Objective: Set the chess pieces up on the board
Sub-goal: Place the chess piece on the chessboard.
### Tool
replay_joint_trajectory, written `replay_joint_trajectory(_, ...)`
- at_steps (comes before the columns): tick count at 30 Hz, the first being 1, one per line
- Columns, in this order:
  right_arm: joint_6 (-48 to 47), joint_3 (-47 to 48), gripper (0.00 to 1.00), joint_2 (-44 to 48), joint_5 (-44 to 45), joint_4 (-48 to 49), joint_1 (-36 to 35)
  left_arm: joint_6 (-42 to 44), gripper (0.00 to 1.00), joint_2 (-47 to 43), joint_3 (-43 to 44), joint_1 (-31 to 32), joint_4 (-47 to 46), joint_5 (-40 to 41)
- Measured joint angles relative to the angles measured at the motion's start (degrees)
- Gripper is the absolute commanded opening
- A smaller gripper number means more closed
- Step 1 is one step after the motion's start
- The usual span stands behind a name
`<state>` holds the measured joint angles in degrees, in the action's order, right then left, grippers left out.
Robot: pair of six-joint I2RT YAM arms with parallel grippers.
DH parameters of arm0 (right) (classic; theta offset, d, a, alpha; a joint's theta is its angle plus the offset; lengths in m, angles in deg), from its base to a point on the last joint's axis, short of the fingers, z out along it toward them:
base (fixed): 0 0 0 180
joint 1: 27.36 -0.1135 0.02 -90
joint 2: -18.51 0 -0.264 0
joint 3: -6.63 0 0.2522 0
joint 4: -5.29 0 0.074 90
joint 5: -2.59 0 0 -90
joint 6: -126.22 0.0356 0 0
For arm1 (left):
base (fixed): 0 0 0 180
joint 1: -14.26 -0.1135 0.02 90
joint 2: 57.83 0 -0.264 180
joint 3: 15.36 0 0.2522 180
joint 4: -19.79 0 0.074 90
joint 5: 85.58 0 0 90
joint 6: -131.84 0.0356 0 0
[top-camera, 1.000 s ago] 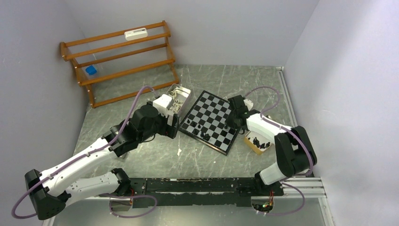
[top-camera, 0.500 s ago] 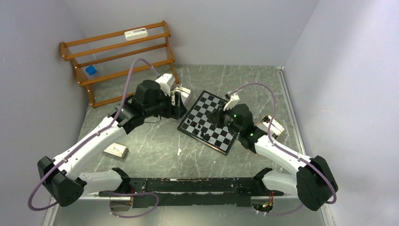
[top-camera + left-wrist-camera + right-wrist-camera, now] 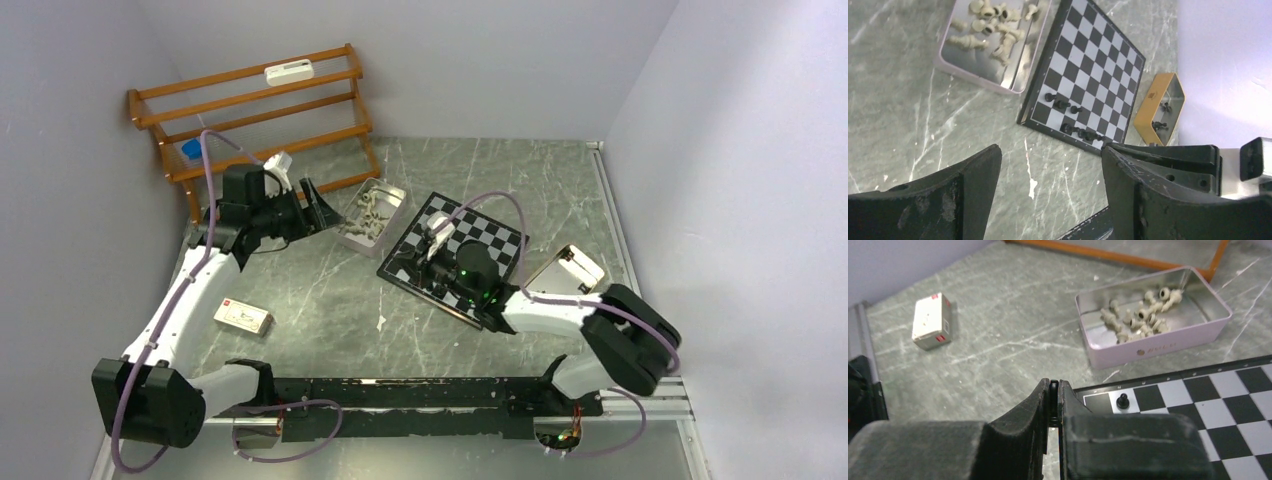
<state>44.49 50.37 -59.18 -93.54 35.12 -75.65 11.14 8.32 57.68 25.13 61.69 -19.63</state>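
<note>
The board (image 3: 492, 238) lies mid-table with several black chess pieces (image 3: 425, 268) along its near-left edge. My right gripper (image 3: 441, 262) hovers over that near-left part, shut on a thin black piece (image 3: 1053, 388) pinched between its fingertips. One black pawn (image 3: 1122, 400) stands on a white square just right of it. My left gripper (image 3: 316, 204) is open and empty, raised left of the pink tin (image 3: 352, 240) of cream-white pieces (image 3: 372, 207). The left wrist view shows the board (image 3: 1088, 60), black pieces (image 3: 1063, 105), white pieces (image 3: 988, 30) and open gripper (image 3: 1050, 152).
A yellow tin (image 3: 572, 268) right of the board holds a few black pieces (image 3: 1160, 124). A small white box (image 3: 243, 316) lies at the near left. The wooden rack (image 3: 250, 120) stands at the back left. The pink tin (image 3: 1168, 342) lies just off the board's left edge.
My right gripper moved from the board's right part across to its near-left part, carrying a black piece. My left arm swung back and left, away from the pink tin, uncovering it.
</note>
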Motion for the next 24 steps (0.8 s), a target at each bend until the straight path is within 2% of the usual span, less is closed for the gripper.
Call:
replay_joint_trajectory(3,-0.9,-0.1,0.04,-5.7,1.9,4.2,-1.6,-0.4,0.79,-1.3,-3.4,-2.0,-0.1,-1.0)
replay_joint_trajectory(13,-1.1,-2.8,0.04,-17.6,7.8,18.9,-2.6,3.5,0.8,-7.8,-9.4,-2.1,-3.1,-1.2)
replay_joint_trajectory(24,-3.2,-2.9,0.06,-24.1,11.3,25.2,-2.9,10.1,0.8,-10.7,-13.5,-2.1,-3.1,-0.2)
